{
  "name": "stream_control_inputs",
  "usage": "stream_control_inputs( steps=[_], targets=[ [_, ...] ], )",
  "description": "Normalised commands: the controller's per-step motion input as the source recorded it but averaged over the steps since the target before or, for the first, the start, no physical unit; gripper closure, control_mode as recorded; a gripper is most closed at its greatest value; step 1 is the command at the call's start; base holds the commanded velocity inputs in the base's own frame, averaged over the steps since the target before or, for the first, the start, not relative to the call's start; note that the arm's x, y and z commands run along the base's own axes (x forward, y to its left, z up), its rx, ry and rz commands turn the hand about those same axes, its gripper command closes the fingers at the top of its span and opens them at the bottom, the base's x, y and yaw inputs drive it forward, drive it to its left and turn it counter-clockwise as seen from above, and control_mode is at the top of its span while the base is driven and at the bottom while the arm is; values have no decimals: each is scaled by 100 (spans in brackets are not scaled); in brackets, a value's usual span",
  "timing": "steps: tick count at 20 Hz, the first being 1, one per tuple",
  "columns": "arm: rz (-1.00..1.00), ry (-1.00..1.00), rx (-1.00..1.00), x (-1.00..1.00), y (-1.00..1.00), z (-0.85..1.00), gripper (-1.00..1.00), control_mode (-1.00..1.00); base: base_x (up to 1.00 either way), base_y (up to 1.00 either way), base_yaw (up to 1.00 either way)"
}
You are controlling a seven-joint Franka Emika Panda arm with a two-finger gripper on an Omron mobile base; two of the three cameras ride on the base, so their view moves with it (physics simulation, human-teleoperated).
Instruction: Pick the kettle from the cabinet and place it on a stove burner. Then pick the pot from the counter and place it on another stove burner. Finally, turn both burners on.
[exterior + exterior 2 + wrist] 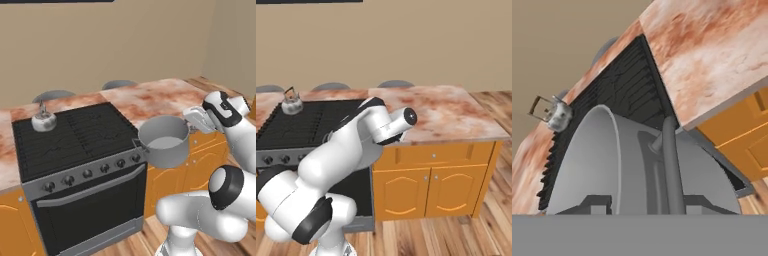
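Grey metal pot (163, 141) is gripped by the claw (194, 120) at its rim, on the side nearest the arm. In the hand view the fingertips (598, 204) straddle the pot (642, 170) wall, one inside and one outside, jaws partly closed on the rim.

Pot hangs in the air off the claw, clear of any surface, just in front of the range's knob strip (90, 174) at its right front corner and beside the orange base cabinet fronts (200, 160). Pot looks roughly upright in the left base view; inside looks empty. One small loop side handle (136, 145) sticks out on the side away from the claw, toward the knobs.

Stove burners (75, 137) lie beyond the pot from the claw, to the left and further back. Black grates, nothing on the near ones.

Kettle (43, 120) sits upright on the far back-left burner, well apart from the claw and pot. It is also in the right base view (292, 102) and the hand view (554, 114), same burner corner.

Counter (155, 97), marbled reddish-brown, runs behind the claw and to its right; the arm's wrist hangs over its front edge.

In the right base view the arm's own links hide claw and pot.
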Motion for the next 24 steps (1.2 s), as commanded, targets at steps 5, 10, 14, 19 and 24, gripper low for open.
stream_control_inputs(
  steps=[5, 10, 14, 19, 24],
  targets=[
    [0, 0, 0, 0, 0, 0, 100, 100, 44, 28, -3],
    [0, 0, 0, 0, 0, 0, 100, 100, 46, 4, 0],
    [0, 0, 0, 0, 0, 0, 100, 100, 34, -2, 2],
    [0, 0, 0, 0, 0, 0, 100, 100, -5, -9, 0],
    [0, 0, 0, 0, 0, 0, 100, 100, -19, -19, 0]
  ],
)
